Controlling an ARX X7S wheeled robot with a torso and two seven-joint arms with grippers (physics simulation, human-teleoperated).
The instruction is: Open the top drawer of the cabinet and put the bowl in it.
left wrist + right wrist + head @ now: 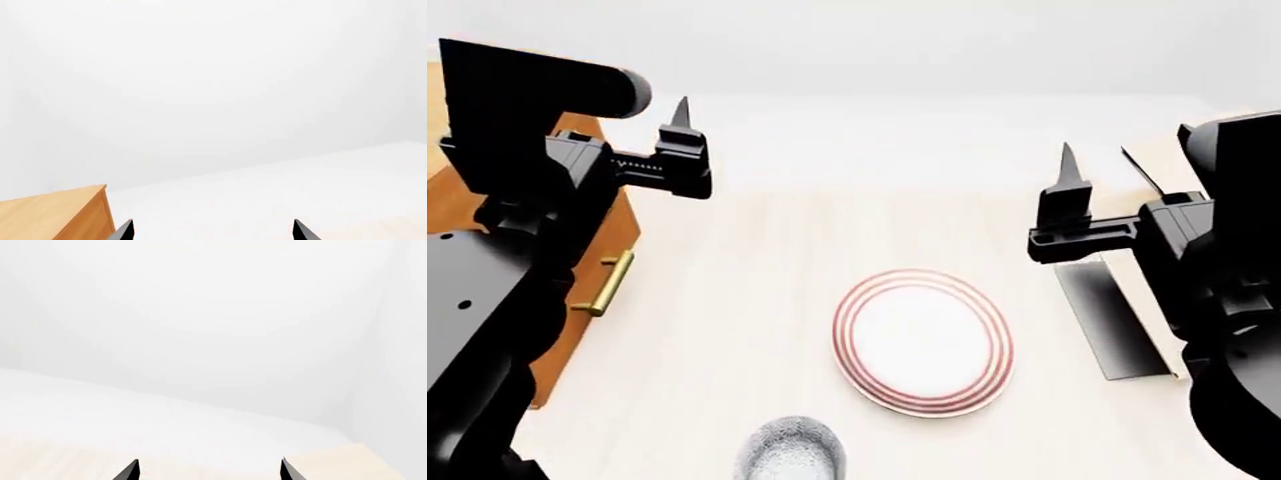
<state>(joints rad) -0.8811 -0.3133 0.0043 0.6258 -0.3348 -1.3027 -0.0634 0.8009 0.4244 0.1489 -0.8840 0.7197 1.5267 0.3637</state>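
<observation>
The bowl (790,452), grey-blue speckled outside, stands at the near edge of the pale table in the head view, partly cut off. The orange-brown cabinet (607,235) sits at the left, half hidden by my left arm. One brass handle (605,284) shows on its front, and no drawer stands pulled out. My left gripper (213,231) is open and empty, raised above the cabinet's corner (60,212). My right gripper (209,471) is open and empty too, held high over the table's right side. One fingertip (681,112) of the left and one fingertip (1068,165) of the right point away from me.
A flat white plate with red rings (924,340) lies in the middle of the table, just beyond the bowl. A pale tilted-board rack on a black base (1114,315) stands at the right, under my right arm. A white wall lies beyond the table.
</observation>
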